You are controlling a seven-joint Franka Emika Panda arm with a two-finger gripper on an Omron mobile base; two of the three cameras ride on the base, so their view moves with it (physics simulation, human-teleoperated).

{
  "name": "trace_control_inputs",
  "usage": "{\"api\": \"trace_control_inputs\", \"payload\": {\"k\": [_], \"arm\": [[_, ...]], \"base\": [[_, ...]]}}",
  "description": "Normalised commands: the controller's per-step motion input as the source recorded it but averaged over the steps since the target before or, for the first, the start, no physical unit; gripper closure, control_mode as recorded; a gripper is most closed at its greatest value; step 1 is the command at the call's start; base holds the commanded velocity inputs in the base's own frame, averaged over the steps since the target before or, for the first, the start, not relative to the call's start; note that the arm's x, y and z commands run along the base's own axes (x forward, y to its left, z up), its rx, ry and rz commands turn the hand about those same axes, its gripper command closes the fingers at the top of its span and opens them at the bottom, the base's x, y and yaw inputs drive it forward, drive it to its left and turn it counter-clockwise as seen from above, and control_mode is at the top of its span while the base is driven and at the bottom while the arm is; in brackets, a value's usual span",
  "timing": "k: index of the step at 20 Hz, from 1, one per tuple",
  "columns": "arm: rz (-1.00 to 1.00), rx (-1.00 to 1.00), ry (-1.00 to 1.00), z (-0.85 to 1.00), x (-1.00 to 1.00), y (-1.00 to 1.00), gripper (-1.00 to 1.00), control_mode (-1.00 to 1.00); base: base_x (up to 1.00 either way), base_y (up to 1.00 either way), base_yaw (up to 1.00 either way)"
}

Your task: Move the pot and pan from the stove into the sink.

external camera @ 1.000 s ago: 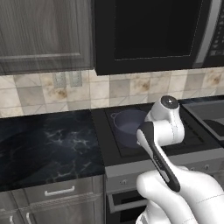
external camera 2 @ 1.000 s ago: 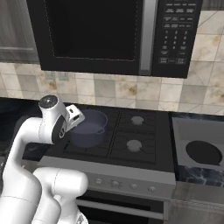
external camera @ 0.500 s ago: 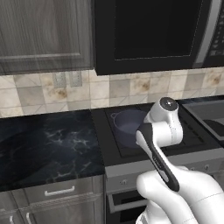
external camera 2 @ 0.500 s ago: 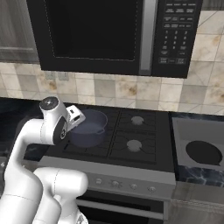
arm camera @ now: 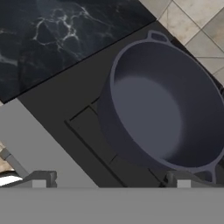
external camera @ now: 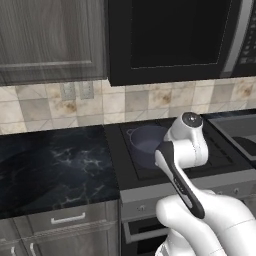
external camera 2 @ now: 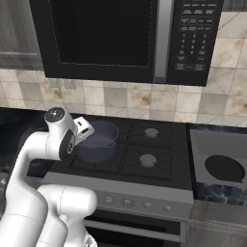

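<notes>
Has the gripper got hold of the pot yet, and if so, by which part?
Nothing is held. The gripper is open above the stove, short of the pot.

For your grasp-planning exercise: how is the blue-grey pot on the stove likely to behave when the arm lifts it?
The pot looks rigid and thick-walled, so probably heavy for its size. It is empty and lidless, so nothing should spill. Gripped at one rim or loop handle, it would likely tilt; its smooth wall may slip.

The pot (external camera 2: pixel 99 141) sits on my stove's (external camera 2: pixel 144 161) front left burner. The counter (external camera: pixel 55 165) lies left; microwave (external camera 2: pixel 125 38) above.
</notes>
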Motion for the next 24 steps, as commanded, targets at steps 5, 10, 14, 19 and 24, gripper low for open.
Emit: {"api": "trace_control_inputs", "payload": {"k": [5, 10, 14, 19, 24], "arm": [[0.0, 0.0, 0.0, -0.09, 0.12, 0.0, -1.0, -1.0], [0.0, 0.0, 0.0, -0.1, 0.2, 0.0, -1.0, -1.0], [0.0, 0.0, 0.0, -0.12, 0.27, 0.0, -1.0, -1.0], [0.0, 0.0, 0.0, -0.14, 0.27, 0.0, -1.0, -1.0], [0.0, -0.02, 0.0, -0.23, 0.15, 0.0, -1.0, -1.0]], "base": [[0.0, 0.0, 0.0], [0.0, 0.0, 0.0], [0.0, 0.0, 0.0], [0.0, 0.0, 0.0], [0.0, 0.0, 0.0]]}}
